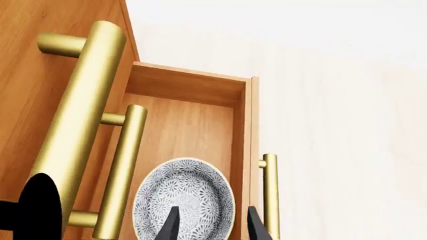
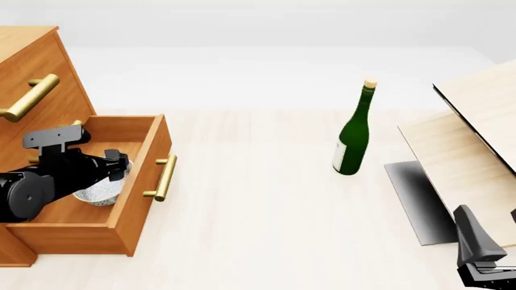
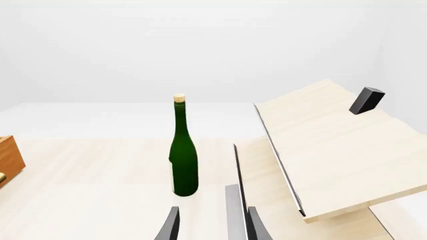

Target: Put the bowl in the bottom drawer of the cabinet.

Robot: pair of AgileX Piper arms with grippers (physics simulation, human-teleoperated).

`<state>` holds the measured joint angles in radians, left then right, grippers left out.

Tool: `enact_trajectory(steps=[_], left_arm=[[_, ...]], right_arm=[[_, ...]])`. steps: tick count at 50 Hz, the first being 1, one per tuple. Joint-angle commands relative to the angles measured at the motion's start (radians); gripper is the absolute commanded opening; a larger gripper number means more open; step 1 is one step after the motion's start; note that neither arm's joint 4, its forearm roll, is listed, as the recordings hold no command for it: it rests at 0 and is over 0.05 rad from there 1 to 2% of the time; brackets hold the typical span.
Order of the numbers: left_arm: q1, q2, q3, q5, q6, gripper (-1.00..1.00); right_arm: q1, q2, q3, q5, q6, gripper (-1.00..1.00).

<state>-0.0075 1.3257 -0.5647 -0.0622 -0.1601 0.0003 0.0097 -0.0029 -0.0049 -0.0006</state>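
The bowl [image 1: 183, 200] sits inside the open bottom drawer [image 2: 149, 145], directly under the left pincer [image 1: 213, 227], whose fingers straddle its rim, spread a little.

Left claw [image 1: 210, 225] fingers parted, arm reaching forward, right claw [image 3: 210, 225] parted, arm low

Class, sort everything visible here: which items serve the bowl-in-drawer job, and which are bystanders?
Job:
bowl
bottom drawer
cabinet
left gripper

Bystanders:
green bottle
pale boards
right gripper, idle
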Motion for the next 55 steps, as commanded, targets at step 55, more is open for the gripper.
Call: enact_trajectory(steps=[55], left_arm=[[-0.177,-0.275,-0.040,0.031,-0.126,1.00]], right_arm=[[0.000,0.000,0.000,0.000,0.000,1.00]])
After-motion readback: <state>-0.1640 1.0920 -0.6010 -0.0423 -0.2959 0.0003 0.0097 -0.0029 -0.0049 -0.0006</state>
